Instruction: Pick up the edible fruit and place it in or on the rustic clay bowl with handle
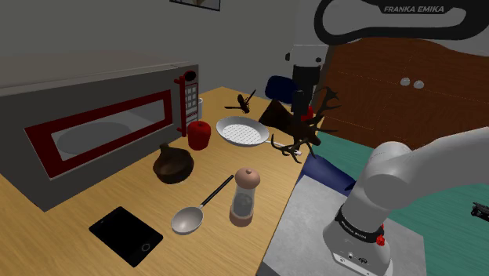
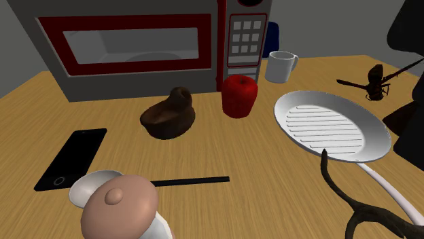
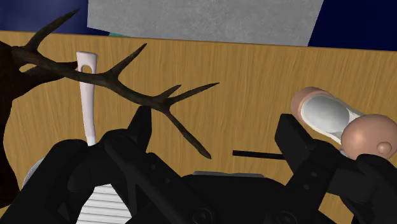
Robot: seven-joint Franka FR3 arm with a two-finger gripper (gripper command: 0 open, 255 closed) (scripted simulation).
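Black two-finger gripper (image 3: 217, 137) is hanging wide open; brown handled clay bowl (image 2: 163, 126) is sitting empty beside red apple (image 2: 239, 95).

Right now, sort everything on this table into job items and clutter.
Job: red fruit, brown handled bowl, open gripper.

Clutter: microwave, white mug, grill pan, black phone, spoon, pepper mill, antlers, insect-like figure.
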